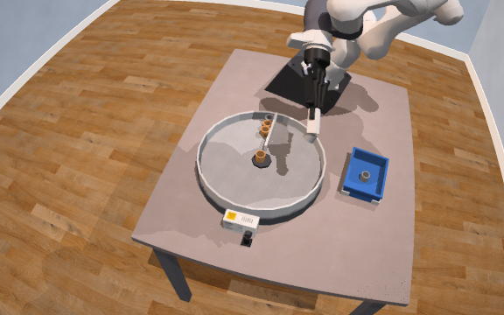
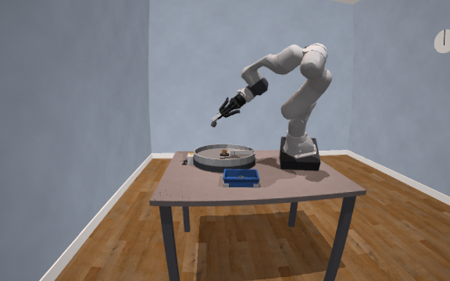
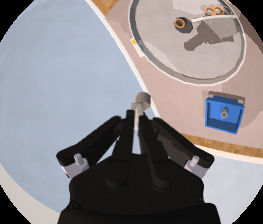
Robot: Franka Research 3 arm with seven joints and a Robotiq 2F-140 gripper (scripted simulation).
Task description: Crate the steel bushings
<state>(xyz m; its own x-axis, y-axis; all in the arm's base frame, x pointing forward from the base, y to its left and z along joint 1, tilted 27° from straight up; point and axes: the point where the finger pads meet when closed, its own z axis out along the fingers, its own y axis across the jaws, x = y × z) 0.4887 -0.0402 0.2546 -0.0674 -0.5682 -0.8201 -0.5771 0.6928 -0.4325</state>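
Note:
My gripper [image 1: 312,127] [image 2: 216,118] [image 3: 135,109] is shut on a grey steel bushing [image 1: 310,137] [image 2: 213,124] [image 3: 143,100] at its fingertips, tilted and high above the table. The blue crate [image 1: 356,168] [image 2: 241,183] [image 3: 224,113] holds one steel bushing [image 1: 365,176] [image 2: 241,177] on its floor. On the turning table [image 1: 234,184] [image 2: 225,158] [image 3: 180,23], a copper-coloured bushing [image 1: 260,156] [image 2: 224,152] stands on the dark hub. Two more copper-coloured bushings and a grey bushing [image 1: 269,117] stand in a row beside the bar.
A thin pale bar [image 1: 271,129] [image 2: 242,152] runs from near the hub to the turning table's raised rim. A white box [image 1: 241,221] [image 2: 190,158] with a yellow label sits against the rim. The crate stands beside the turning table. The arm's black base is at the table's back.

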